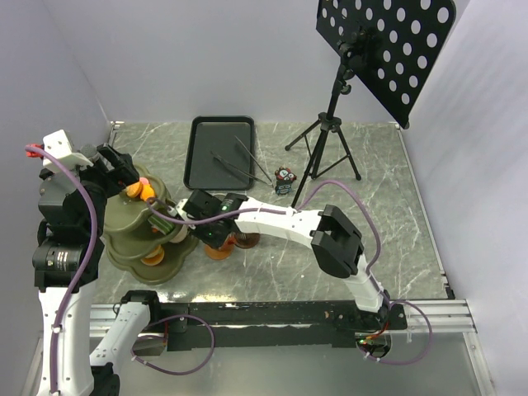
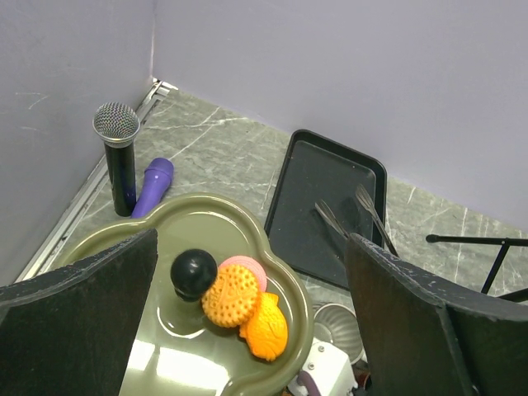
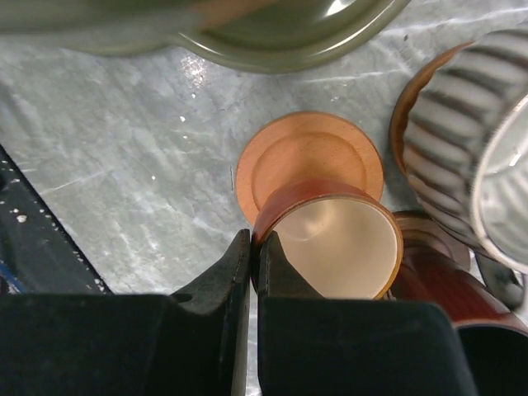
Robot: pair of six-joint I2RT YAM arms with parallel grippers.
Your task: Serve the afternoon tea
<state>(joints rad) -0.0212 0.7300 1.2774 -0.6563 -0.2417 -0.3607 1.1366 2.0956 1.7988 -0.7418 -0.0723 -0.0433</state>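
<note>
Left gripper (image 2: 252, 247) hung wide open and empty over the green stand's top tier (image 2: 206, 219), pastries (image 2: 231, 294) directly beneath. Right gripper (image 3: 252, 260) was clamped shut on the copper cup (image 3: 330, 239) by its left wall. Cup axis ran along the fingers, base toward the wooden saucer (image 3: 305, 148) just beyond; touching or not, couldn't tell. Right arm was the one placed for the set-down. Marble tabletop (image 3: 107, 165) was flat, and the ribbed grey cup (image 3: 462, 124) crowded the right.

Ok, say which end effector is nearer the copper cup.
Right. The right end effector pinches the copper cup at its rim; the left end effector hangs over the green stand, clear of the cup.
</note>
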